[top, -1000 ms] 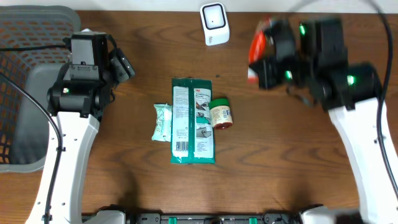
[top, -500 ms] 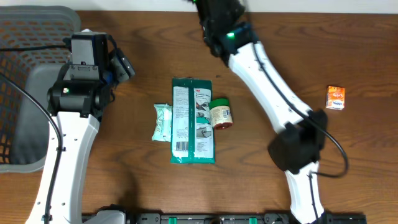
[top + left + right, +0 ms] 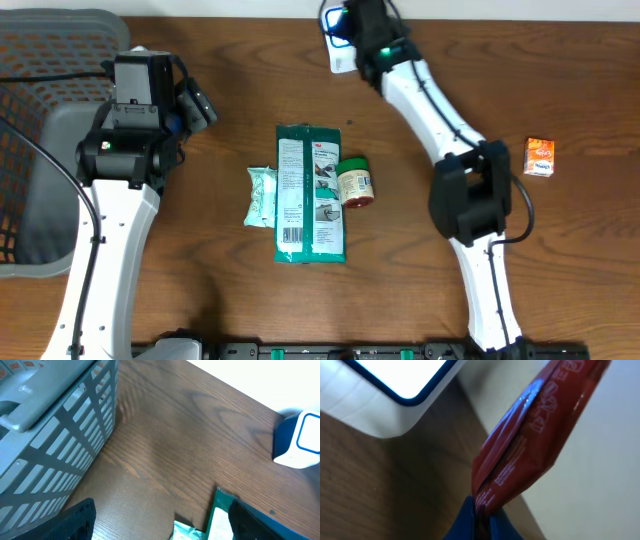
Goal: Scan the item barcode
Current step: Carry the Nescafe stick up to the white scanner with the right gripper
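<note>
My right gripper [image 3: 482,521] is shut on the lower edge of a red foil packet [image 3: 535,430]. The packet stands up between the blue fingertips, close beside the white scanner [image 3: 395,395] with its blue-rimmed lit window. From overhead, the right gripper [image 3: 365,28] is stretched to the back centre, right at the scanner [image 3: 340,45]; the packet is hidden under the arm there. No barcode shows on the packet. My left gripper [image 3: 170,530] hangs open and empty over bare wood near the basket.
A green wipes pack [image 3: 310,195], a small pale packet [image 3: 262,195] and a small jar [image 3: 355,184] lie mid-table. An orange box [image 3: 540,157] sits at the right. A grey basket [image 3: 40,130] fills the left edge. The scanner [image 3: 300,442] also shows in the left wrist view.
The right arm swung from the right side across to the scanner at the back centre, carrying the red packet. The orange box is uncovered. The left arm has not moved.
</note>
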